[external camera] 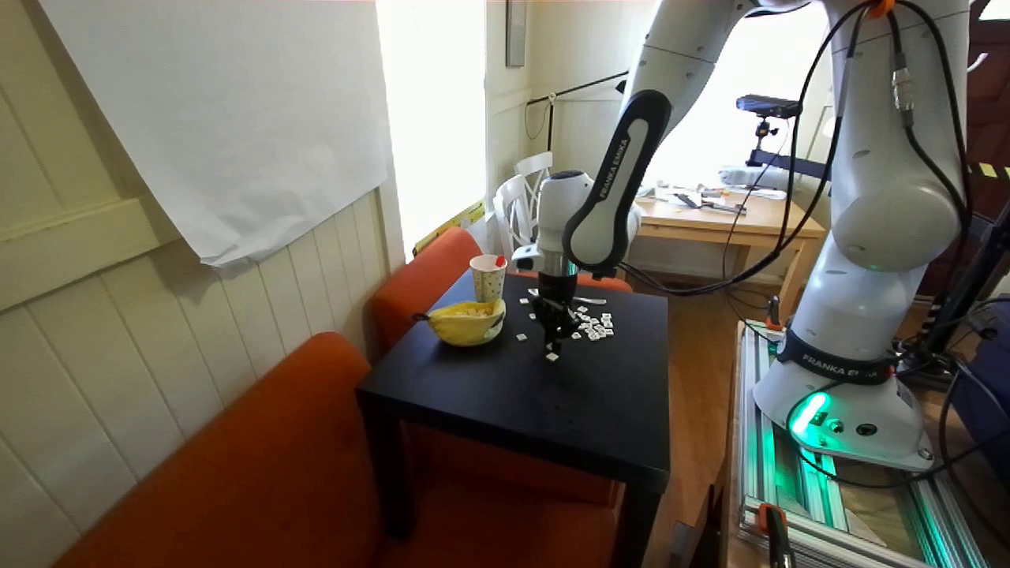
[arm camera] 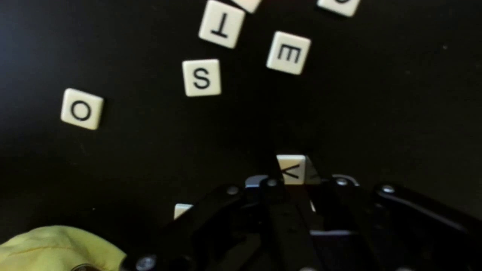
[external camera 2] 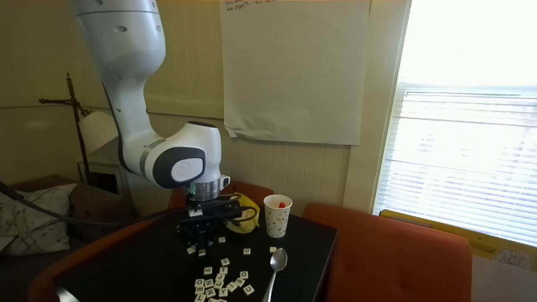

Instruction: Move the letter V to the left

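An off-white, square V tile (arm camera: 293, 171), its black letter lying sideways in the wrist view, was on or just above the black desk (external camera: 489, 394). The pincer (arm camera: 295, 176), narrowly parted, gripped it by opposite edges.

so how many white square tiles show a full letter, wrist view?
5: T and E near top, S below T, O at left, V between jaws of the black end effector. Others cut off; more may be hidden.
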Tool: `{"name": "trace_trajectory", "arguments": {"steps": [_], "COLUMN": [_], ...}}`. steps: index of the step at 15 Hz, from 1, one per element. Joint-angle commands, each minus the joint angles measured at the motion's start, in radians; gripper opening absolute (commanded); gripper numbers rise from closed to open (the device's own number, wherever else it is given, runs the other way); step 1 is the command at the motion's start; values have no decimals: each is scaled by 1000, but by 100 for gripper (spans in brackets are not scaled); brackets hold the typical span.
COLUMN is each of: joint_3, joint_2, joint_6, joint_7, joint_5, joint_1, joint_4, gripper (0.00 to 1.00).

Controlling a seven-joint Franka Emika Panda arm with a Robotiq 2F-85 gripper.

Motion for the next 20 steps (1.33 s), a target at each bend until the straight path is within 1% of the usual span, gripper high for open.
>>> {"name": "trace_trajectory", "arguments": {"steps": [1, 3, 5, 7, 8, 9, 11, 12, 14, 16, 17, 18, 19, 20], "joint_3": [132, 140, 115, 71, 60, 37, 18, 25, 17, 17, 17, -30, -33, -31], "joint_2": [-24, -35, -46, -55, -58, -59, -63, -40, -40, -40, -40, -32, -26, -22], "joint_6": [-136, -160, -143, -136, -138, -133, -132, -124, -124, -124, -124, -145, -135, -99], "joint_7": [-53, -37, 0, 69, 99, 151, 240, 161, 212, 227, 229, 377, 412, 447], "joint_5": [246, 368, 452, 486, 506, 503, 520, 493, 493, 494, 494, 476, 487, 512], "joint_1": [-106, -110, -91, -59, -53, -36, -19, -33, -25, -21, -21, 19, 19, 18], "joint_4": [29, 44, 50, 51, 51, 46, 39, 56, 56, 56, 56, 61, 61, 54], "gripper": [6, 5, 5, 5, 5, 5, 6, 22, 22, 22, 6, 6, 6, 6]}}
